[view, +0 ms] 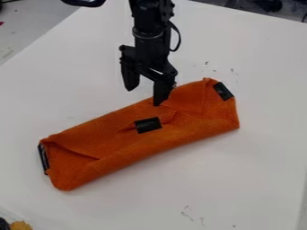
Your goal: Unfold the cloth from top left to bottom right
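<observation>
The gripper [144, 95] hangs at the upper middle of the view with its two fingers spread apart. One finger tip is over the upper edge of the orange cloth [180, 134], the other stands left of it above the white surface; whether the tip touches the cloth I cannot tell. Nothing is held between the fingers. The cloth lies folded in a long band, slanting from lower left to upper right, with folded flaps at both ends. Black patches mark its middle [148, 125], its upper right corner [223, 91] and its left end [43, 158].
The cloth lies on a white table [252, 179], whose edges show at the upper left, top and right. A yellow-orange object [20, 225] beside something black sits at the bottom left corner. Small dark marks dot the table.
</observation>
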### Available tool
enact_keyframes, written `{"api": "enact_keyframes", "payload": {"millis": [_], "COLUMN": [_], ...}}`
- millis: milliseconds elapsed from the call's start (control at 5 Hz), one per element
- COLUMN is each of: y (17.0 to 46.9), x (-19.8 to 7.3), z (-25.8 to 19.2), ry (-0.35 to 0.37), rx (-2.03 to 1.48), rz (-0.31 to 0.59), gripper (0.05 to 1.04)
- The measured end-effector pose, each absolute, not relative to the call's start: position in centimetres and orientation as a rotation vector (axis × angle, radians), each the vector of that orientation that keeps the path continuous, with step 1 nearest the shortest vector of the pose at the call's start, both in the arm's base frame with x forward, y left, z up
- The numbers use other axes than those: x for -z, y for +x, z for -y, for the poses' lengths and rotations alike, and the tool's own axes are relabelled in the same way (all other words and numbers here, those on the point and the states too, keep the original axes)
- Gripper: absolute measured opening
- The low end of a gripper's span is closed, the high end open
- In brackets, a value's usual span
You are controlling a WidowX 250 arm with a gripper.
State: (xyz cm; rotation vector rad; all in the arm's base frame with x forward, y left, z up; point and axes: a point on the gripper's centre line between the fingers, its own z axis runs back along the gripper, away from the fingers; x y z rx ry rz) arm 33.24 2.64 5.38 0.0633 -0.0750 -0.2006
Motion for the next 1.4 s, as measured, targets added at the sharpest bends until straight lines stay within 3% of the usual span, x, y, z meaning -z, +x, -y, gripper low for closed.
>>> {"api": "enact_keyframes", "payload": {"millis": [400, 800, 1400], "y": [32.0, 31.0, 31.6], "x": [-3.1, -1.9, -1.6], "z": [-2.3, -1.4, -1.3], "ry": [0.051, 0.06, 0.03], "rx": [0.183, 0.169, 0.201], "rz": [0.038, 0.063, 0.091], "gripper": [1.0, 1.0, 1.0]}}
